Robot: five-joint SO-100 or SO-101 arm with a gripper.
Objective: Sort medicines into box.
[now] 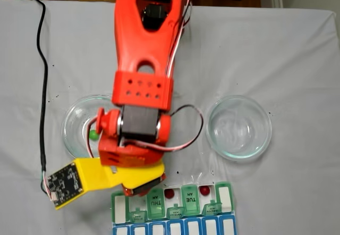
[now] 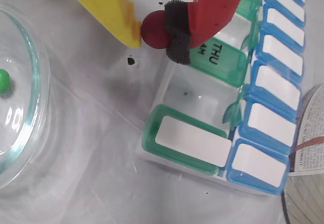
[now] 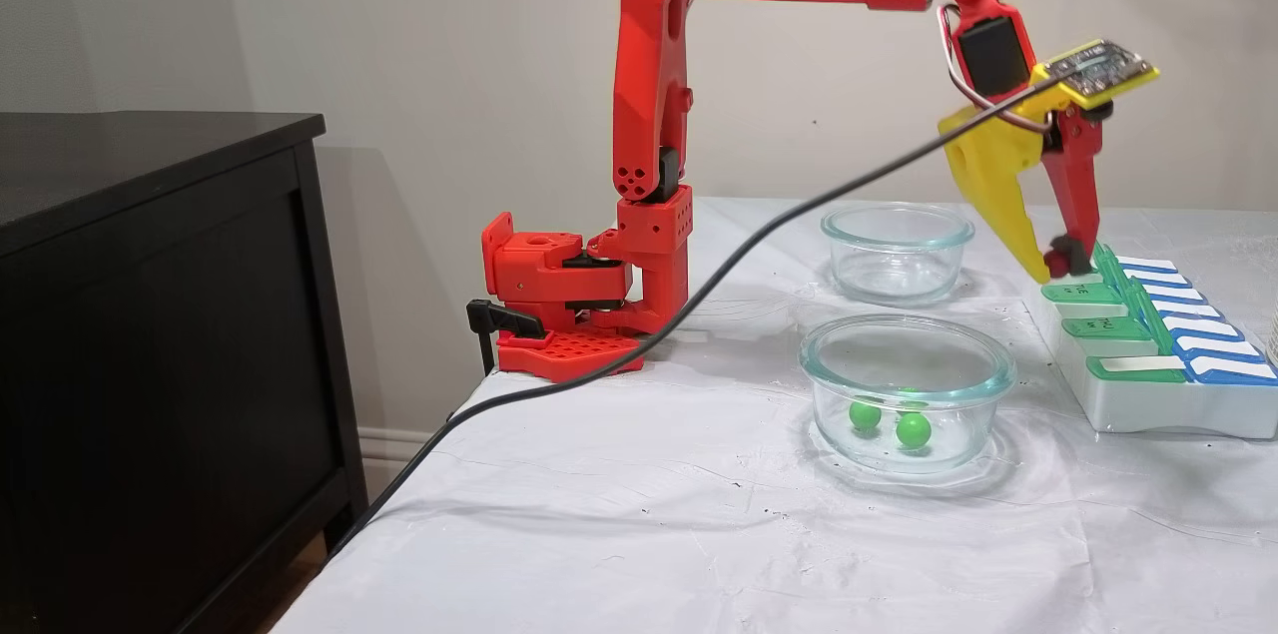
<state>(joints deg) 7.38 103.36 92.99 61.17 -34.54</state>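
Note:
My gripper (image 2: 154, 32) is shut on a dark red medicine ball (image 2: 152, 29), pinched between the yellow finger (image 2: 114, 6) and the red finger's black pad (image 2: 176, 31). It hangs just above the near rim of the box (image 2: 177, 158), beside the THU lid (image 2: 217, 57) and an open, bare compartment (image 2: 195, 95). In a fixed view the gripper (image 1: 142, 188) stands at the box's (image 1: 119, 206) left end, and two red balls (image 1: 169, 193) (image 1: 204, 191) lie in open compartments. In another fixed view the gripper (image 3: 1056, 267) is over the box (image 3: 1148, 409). Three green balls (image 3: 865, 414) (image 3: 913, 430) lie in the near glass dish (image 3: 907, 344).
The left glass dish (image 1: 71, 126) holds three green balls (image 1: 93, 135). The right glass dish (image 1: 239, 127) holds nothing. A black cable (image 1: 42, 86) runs down the left of the white cloth. A printed label (image 2: 309, 138) shows beyond the box.

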